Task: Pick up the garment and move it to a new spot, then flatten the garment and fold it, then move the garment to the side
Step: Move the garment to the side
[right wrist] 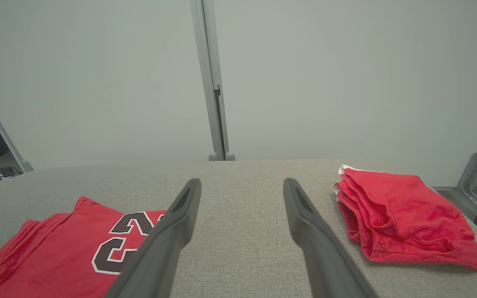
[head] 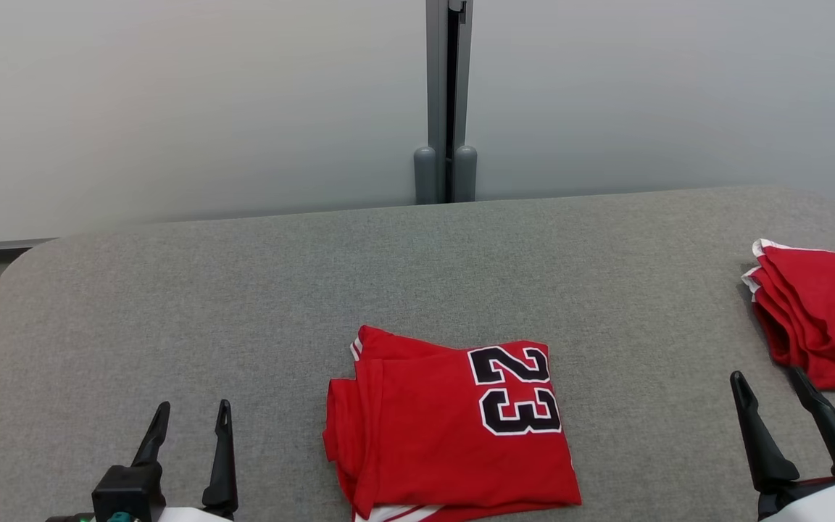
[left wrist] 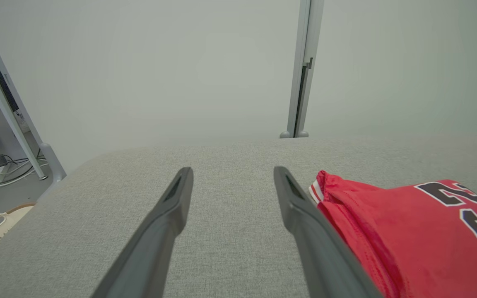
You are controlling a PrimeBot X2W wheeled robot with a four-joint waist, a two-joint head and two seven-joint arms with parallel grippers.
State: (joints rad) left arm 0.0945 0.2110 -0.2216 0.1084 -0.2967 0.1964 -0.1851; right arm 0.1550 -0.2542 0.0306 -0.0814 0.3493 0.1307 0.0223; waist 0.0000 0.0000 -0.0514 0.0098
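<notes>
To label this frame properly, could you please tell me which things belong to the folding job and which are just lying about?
Job: folded red number 23 jersey, centred on the grey table; left pincer and right pincer, both open, empty.
Lying about: second folded red garment at the right edge, probably already done; grey post behind.

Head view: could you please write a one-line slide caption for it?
Folded red jersey on grey surface, second red garment at right; left gripper and right gripper open, touching neither.

Just before me the red jersey (head: 425, 435) lies folded into a rough square, flat on the grey cloth table (head: 243, 304), its black-and-white 23 face up.
</notes>
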